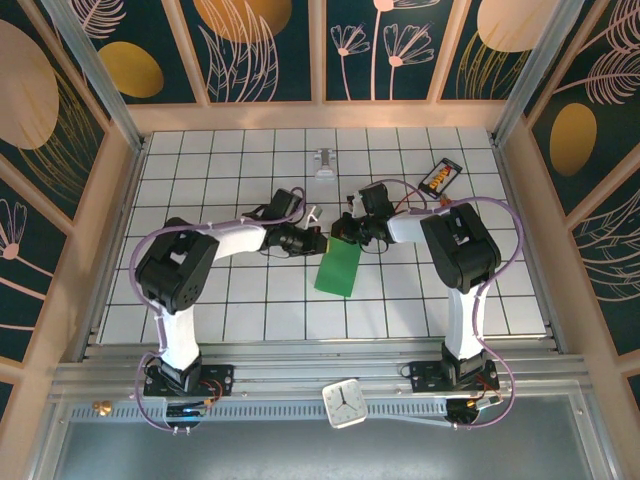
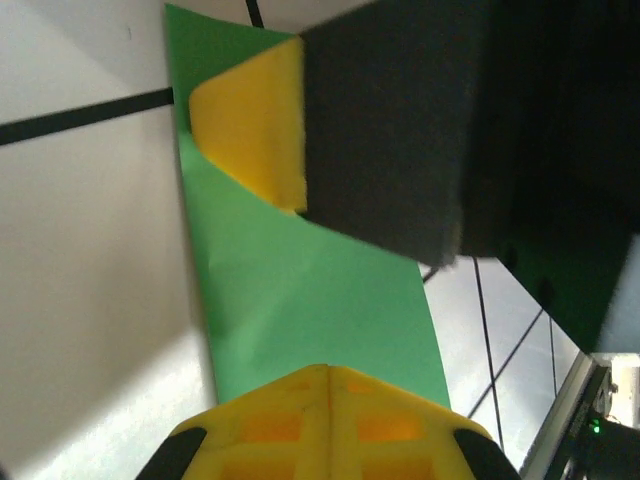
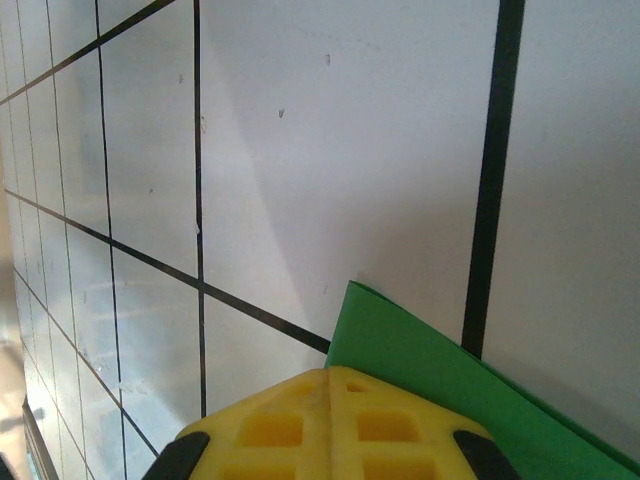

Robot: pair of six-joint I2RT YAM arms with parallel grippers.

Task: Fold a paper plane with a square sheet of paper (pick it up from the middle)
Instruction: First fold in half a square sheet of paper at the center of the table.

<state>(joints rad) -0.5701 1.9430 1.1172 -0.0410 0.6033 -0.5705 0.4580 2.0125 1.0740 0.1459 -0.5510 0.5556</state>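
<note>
Jaws of the left gripper [image 1: 318, 241] and right gripper [image 1: 343, 234] face each other, close together over the table [image 1: 250, 170]. The folded green sheet of paper [image 1: 338, 268] slopes away just below them, its top edge at the right jaws. One yellow finger [image 2: 250, 120] of the right gripper sits tucked in the paper's curled edge. I cannot tell whether either pair is clamped on it.

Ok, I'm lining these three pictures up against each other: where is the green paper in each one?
Top external: the green paper is mid-table, just below picture centre.
Left wrist: the green paper runs as a band from upper left to bottom centre.
Right wrist: the green paper fills the bottom right corner.
Shared landmark: the black grid lines of the white table.
</note>
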